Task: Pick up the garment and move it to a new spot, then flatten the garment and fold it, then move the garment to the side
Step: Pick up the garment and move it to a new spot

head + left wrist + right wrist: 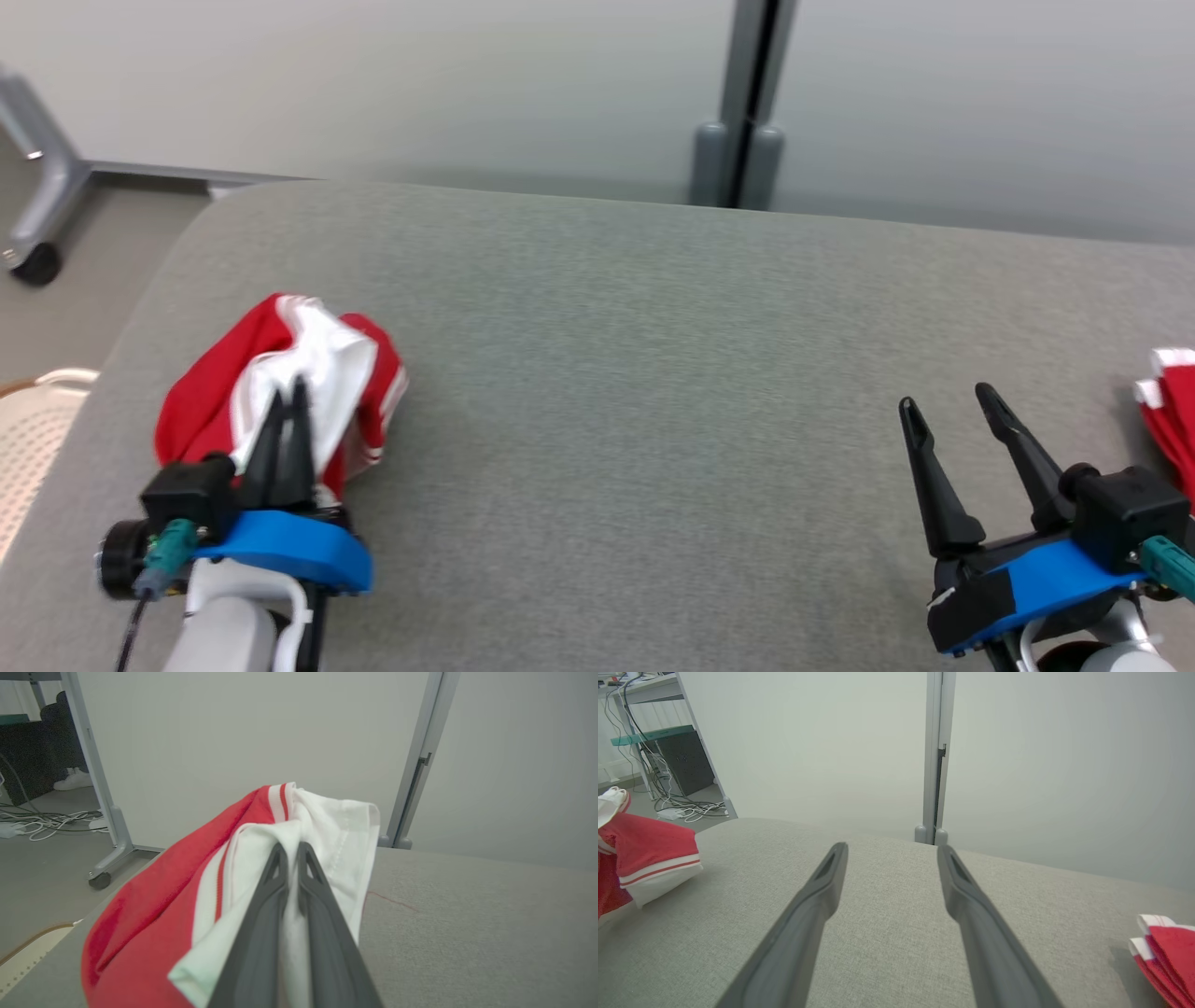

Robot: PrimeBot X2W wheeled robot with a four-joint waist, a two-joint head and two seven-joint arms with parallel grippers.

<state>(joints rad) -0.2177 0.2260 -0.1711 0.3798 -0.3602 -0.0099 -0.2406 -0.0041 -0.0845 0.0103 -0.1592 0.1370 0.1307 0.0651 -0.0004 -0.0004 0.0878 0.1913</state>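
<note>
Left end effector [288, 392] clamped on crumpled red-white garment [210, 392]; right end effector [946, 399] apart, empty. Move, flatten, fold all pending.

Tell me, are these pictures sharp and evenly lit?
Head view: soft, even light, no glare, slightly hazy throughout. Left wrist view: the garment blurs close to the lens, and the post leans, a wide-angle effect. Right wrist view: the right gripper is soft near the bottom edge; the red cloth casts a faint shadow.
</note>
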